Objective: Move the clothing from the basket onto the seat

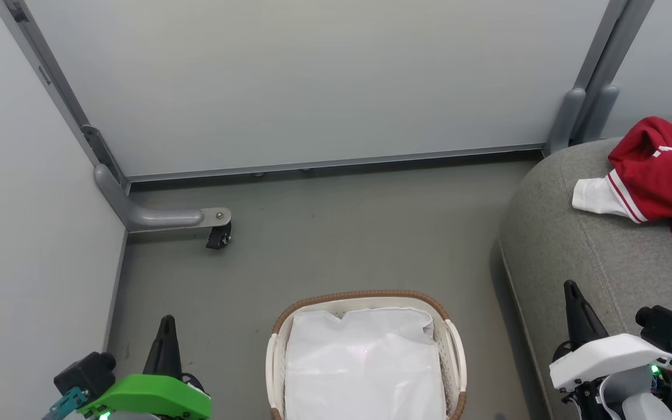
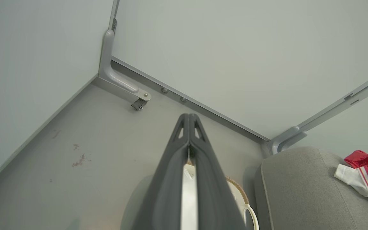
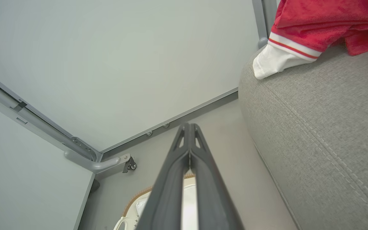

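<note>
While the left gripper (image 1: 167, 321) and right gripper (image 1: 570, 287) are hanging closed and empty, the clothing (image 1: 657, 169) is lying near the rounded edge of the seat (image 1: 592, 256), risking slipping off.

The clothing (image 1: 665, 172) lies on the seat (image 1: 592, 256), right of the basket (image 1: 365, 356).

I read this as a mock-up cell in a lab rather than a real home; pale partition panels (image 1: 312, 87) stand in grey metal frame posts (image 1: 595, 70), and one support foot (image 1: 161, 219) ends in a small caster (image 1: 218, 238); the floor (image 1: 342, 233) is plain grey with a few stains; the homely touches are a grey upholstered seat (image 1: 592, 245), a laundry basket (image 1: 365, 296) and red clothing (image 1: 662, 169) lying on the seat.
</note>
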You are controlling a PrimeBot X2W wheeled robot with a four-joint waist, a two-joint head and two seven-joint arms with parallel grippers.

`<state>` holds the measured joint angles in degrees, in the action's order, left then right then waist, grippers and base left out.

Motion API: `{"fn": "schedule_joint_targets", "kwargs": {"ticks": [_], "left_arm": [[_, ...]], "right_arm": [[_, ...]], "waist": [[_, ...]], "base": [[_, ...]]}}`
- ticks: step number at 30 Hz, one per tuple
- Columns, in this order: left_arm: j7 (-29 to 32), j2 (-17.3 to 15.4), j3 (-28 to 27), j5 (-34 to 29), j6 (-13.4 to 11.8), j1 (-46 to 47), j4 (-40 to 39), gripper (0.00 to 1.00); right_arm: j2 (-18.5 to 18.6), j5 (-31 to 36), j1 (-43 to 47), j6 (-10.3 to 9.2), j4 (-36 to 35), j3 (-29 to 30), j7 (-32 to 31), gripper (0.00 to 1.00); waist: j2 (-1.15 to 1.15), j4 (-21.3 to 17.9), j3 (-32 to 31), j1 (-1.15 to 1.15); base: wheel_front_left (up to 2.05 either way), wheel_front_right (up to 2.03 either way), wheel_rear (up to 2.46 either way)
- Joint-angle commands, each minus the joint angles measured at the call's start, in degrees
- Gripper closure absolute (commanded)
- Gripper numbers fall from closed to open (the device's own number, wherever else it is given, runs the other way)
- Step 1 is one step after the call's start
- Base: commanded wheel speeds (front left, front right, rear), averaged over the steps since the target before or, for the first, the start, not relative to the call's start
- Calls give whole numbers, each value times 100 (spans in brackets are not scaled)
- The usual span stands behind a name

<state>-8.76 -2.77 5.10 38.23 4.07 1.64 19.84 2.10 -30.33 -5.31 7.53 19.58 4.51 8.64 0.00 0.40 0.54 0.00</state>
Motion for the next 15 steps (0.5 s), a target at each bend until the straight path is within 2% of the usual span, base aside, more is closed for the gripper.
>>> {"fn": "schedule_joint_targets", "kwargs": {"ticks": [1, 15], "left_arm": [[40, -9, -72, 203, 37, 170, -114, 100], [338, -11, -293, 1246, 101, 243, -214, 100]], "right_arm": [[40, -236, -78, -2, -116, 20, -46, 100], [51, -1429, -87, -2, -213, 57, -340, 100]], "waist": [[0, 0, 0, 0], [0, -6, -5, 0]], "base": [[0, 0, 0], [0, 0, 0]]}}
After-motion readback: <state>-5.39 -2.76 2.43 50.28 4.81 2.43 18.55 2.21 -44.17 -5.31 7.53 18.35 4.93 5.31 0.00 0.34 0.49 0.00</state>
